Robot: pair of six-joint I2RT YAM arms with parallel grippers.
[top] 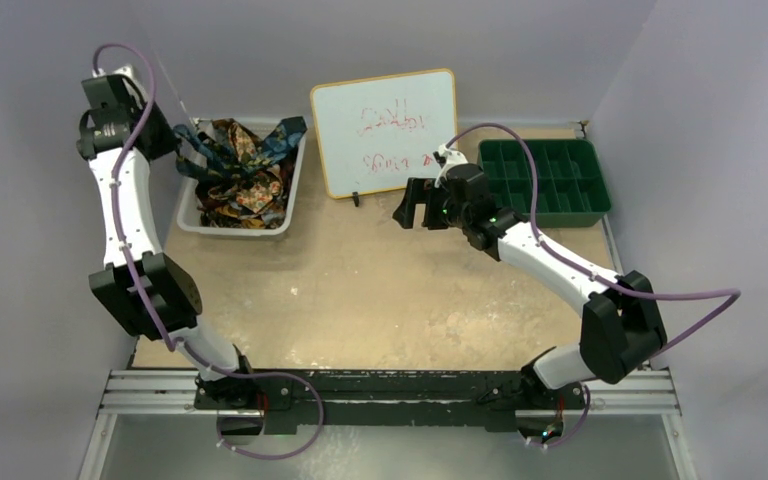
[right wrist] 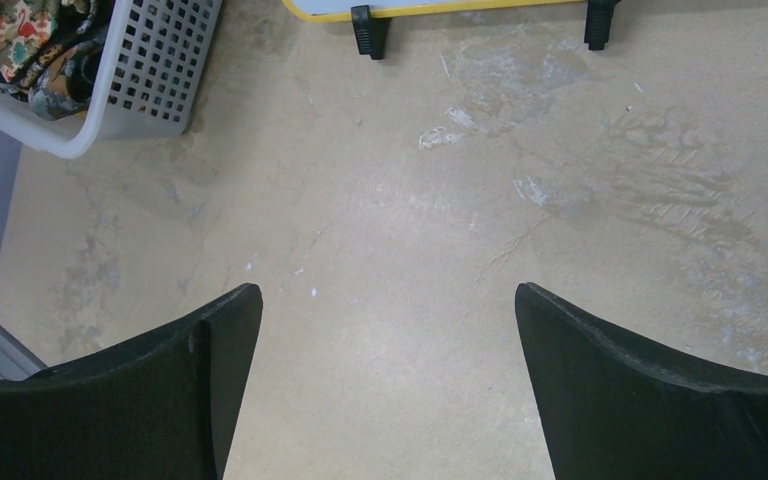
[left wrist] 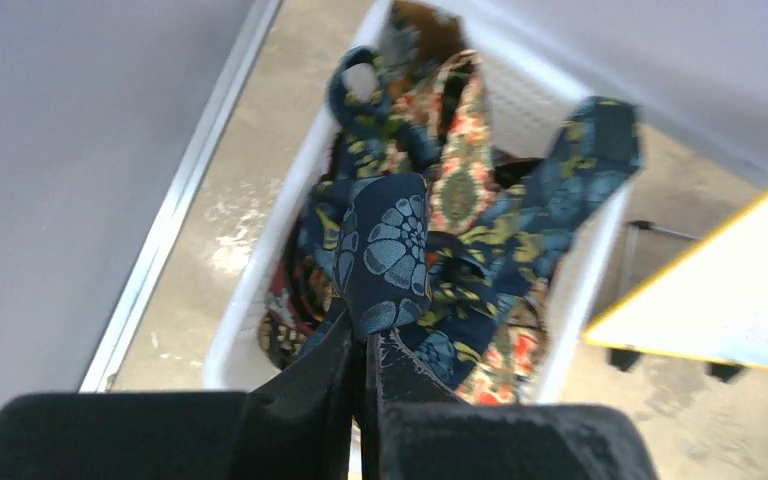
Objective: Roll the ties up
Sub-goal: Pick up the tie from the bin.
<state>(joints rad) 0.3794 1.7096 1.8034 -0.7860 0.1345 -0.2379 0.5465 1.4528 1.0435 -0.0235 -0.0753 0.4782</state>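
Pinching the navy tie [left wrist: 385, 250] just above the white basket [left wrist: 265, 280] rim, left claw [left wrist: 365, 340] is clenched; right claw [right wrist: 388, 292] gapes over scuffed tan table [right wrist: 410, 200].

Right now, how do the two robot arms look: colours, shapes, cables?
The left arm and right arm have white links and bulky black joints. A purple cable loops along each. The fingers are matte black, broad and tapering.
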